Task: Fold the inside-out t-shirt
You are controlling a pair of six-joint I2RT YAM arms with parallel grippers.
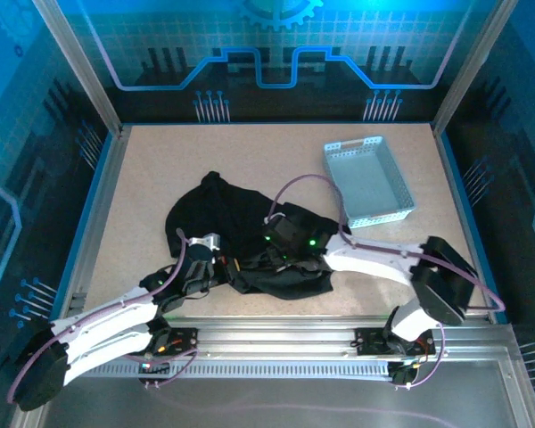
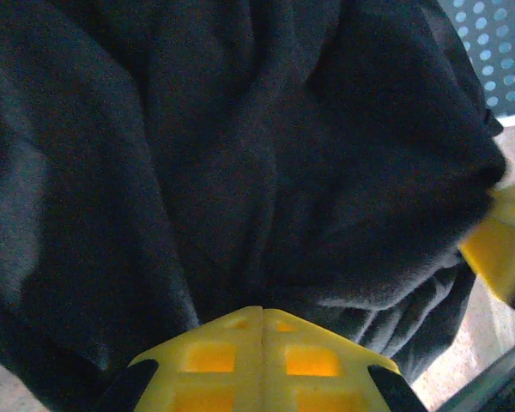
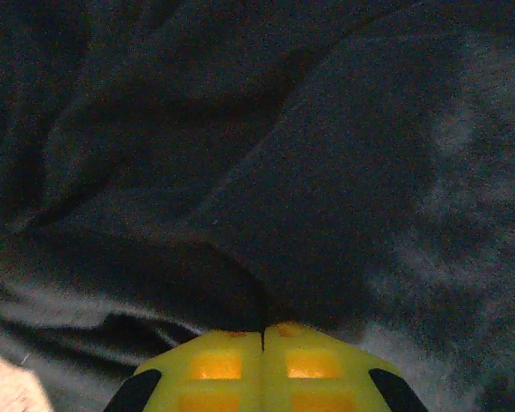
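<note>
The inside-out t-shirt [image 1: 232, 214] lies as a crumpled black heap on the middle of the table. My left gripper [image 1: 225, 263] is at the heap's near left edge. In the left wrist view its yellow fingers [image 2: 232, 343] are pressed together, and folds of the t-shirt [image 2: 240, 154] run into their tip. My right gripper [image 1: 266, 257] reaches in from the right over the heap's near side. Its fingers [image 3: 309, 360] are shut, with a fold of the t-shirt [image 3: 326, 189] pinched in the seam between them. The two grippers are close together.
A light grey perforated tray [image 1: 367, 178] stands at the back right, apart from the shirt, and its corner [image 2: 498, 51] shows in the left wrist view. Bare tabletop [image 1: 160, 160] lies around the heap. Blue walls close in the table on three sides.
</note>
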